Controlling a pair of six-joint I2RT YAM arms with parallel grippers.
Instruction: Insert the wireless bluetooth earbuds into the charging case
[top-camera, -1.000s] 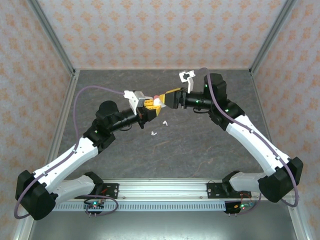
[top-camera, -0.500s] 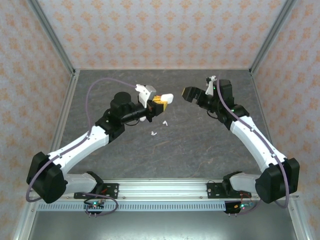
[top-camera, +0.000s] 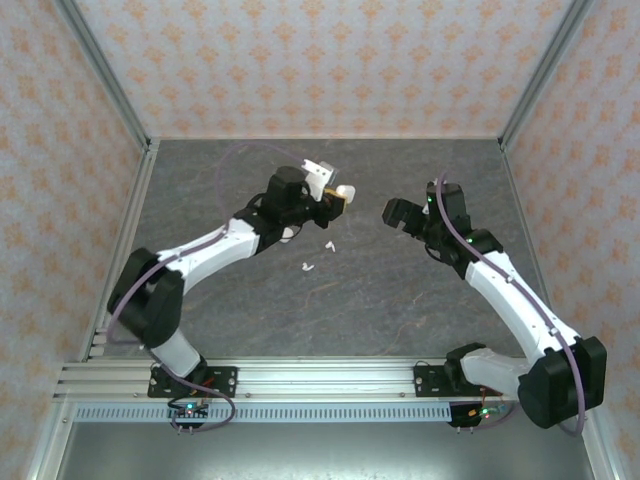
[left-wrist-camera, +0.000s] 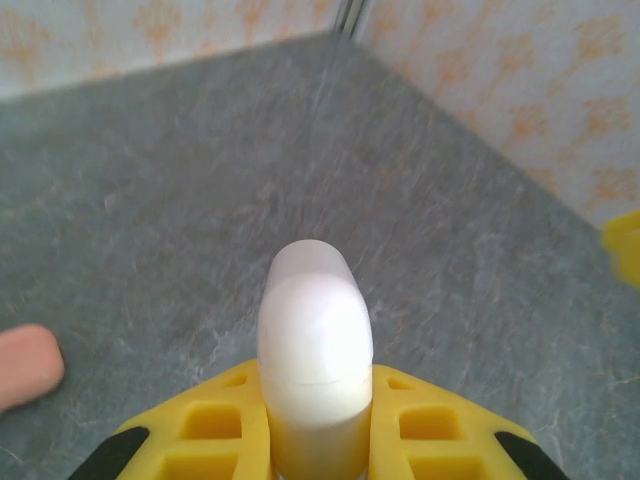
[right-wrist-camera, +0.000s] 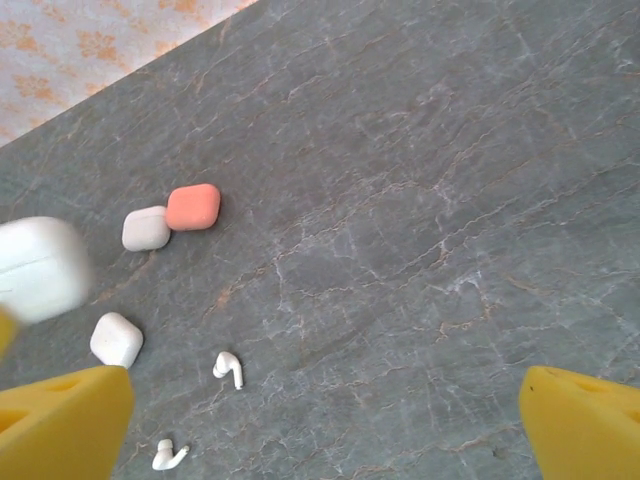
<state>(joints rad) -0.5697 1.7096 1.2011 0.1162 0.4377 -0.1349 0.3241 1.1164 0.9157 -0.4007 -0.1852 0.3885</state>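
Since half a second ago: left arm swung farther out over the tabletop (top-camera: 400, 300), carrying its load toward the far edge; right arm drew back toward the right edge and dropped a little; both loose earbuds lie where they were. Left gripper (top-camera: 333, 197) pinches a white charging case (left-wrist-camera: 315, 345) between its yellow fingers (left-wrist-camera: 225, 425), the rounded end of the case sticking out past the tips. Right gripper (top-camera: 393, 212) holds nothing, its yellow fingers (right-wrist-camera: 60, 420) spread wide, one at each lower corner of the right wrist view. Count of earbuds: two white earbuds, one (top-camera: 328, 245) near the middle of the tabletop, the other (top-camera: 309, 266) just nearer the near edge, apart from each other, both lying loose on the surface. Count of cases: four. One is held; three sit on the tabletop beyond the earbuds in the right wrist view: a coral-pink case (right-wrist-camera: 193, 207) touching an off-white case (right-wrist-camera: 146, 228), and a white case (right-wrist-camera: 117, 339) apart from that pair, closer to the earbuds. Surface: dark grey, stone-veined, matte. Room: walls (top-camera: 300, 60) papered pale with an orange floral repeat on three sides, aluminium frame posts (top-camera: 105, 70) at the corners, a metal rail (top-camera: 320, 372) along the near edge carrying both arm bases.
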